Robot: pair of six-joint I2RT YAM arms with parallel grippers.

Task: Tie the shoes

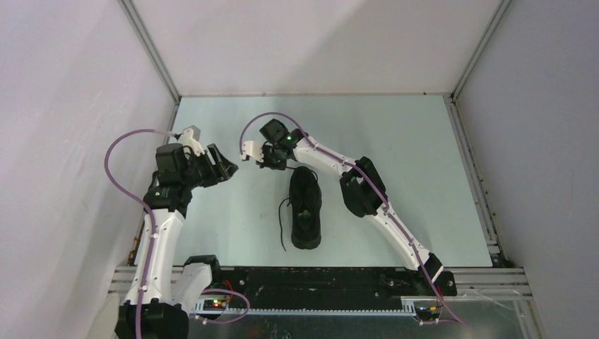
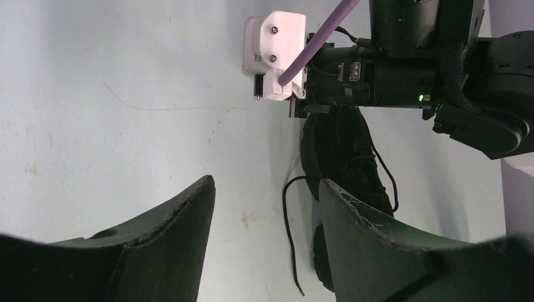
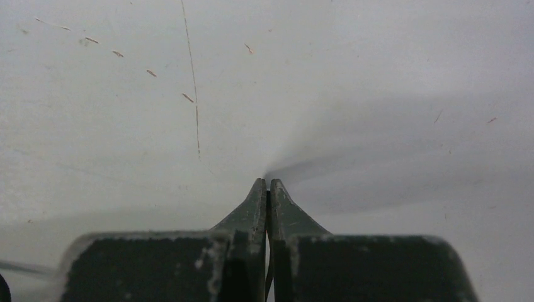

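The all-black shoe [image 1: 306, 208] lies in the middle of the table, one end toward the arm bases. It also shows in the left wrist view [image 2: 343, 157]. One thin black lace [image 1: 282, 226] trails loose on the table to the shoe's left [image 2: 286, 214]. My right gripper [image 1: 272, 161] hangs just beyond the shoe's far end. Its jaws are pressed together [image 3: 267, 182] with a thin dark strand, seemingly a lace, between them. My left gripper [image 1: 229, 166] is open and empty [image 2: 266, 182], with the shoe to its right.
The pale green table top [image 1: 395, 141] is walled in by white panels and a metal frame. A black rail [image 1: 318, 279] runs along the near edge. The right arm's white camera mount [image 2: 277, 50] and purple cable sit close in front of my left gripper.
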